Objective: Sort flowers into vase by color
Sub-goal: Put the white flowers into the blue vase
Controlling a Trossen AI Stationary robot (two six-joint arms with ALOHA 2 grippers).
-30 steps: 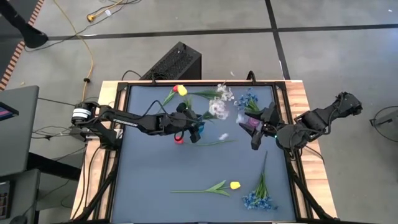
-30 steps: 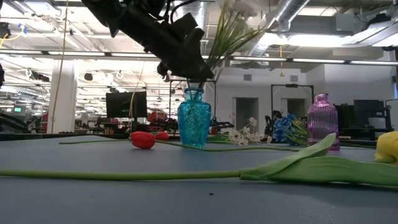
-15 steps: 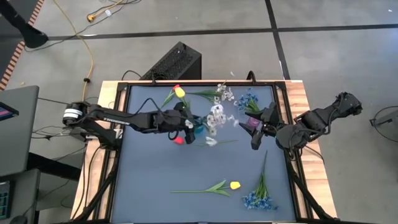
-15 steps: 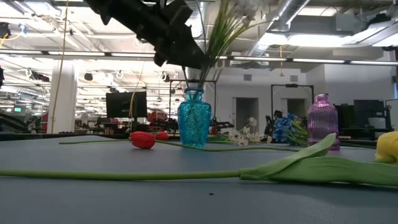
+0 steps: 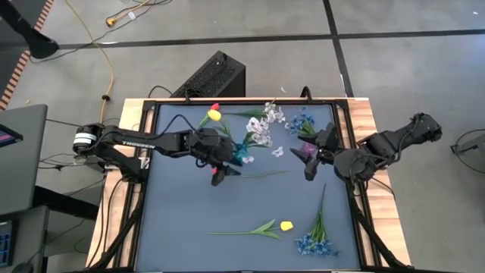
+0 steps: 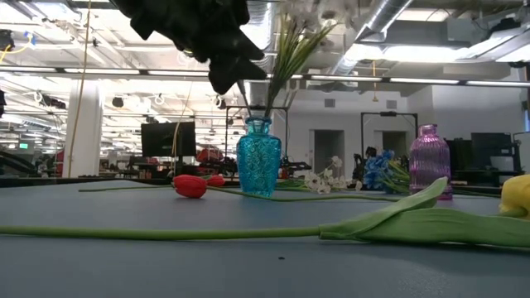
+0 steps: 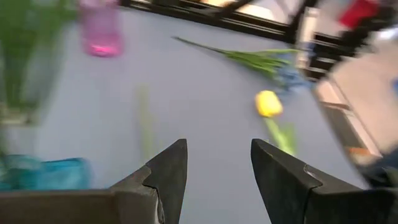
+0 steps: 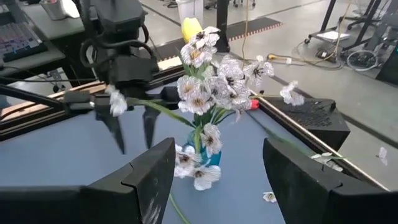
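Two vases, blue [image 6: 258, 156] and purple [image 6: 428, 157]; left hand [image 5: 220, 171] and right hand [image 5: 308, 164] both released.

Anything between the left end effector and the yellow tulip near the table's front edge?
Nothing upright. The open left end effector faces the yellow tulip across bare mat; only a thin green stem lies flat, off to one side.

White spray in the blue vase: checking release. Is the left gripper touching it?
Apart. The right wrist view shows the left gripper, open, beside the white spray, one bloom reaching across in front of the gripper.
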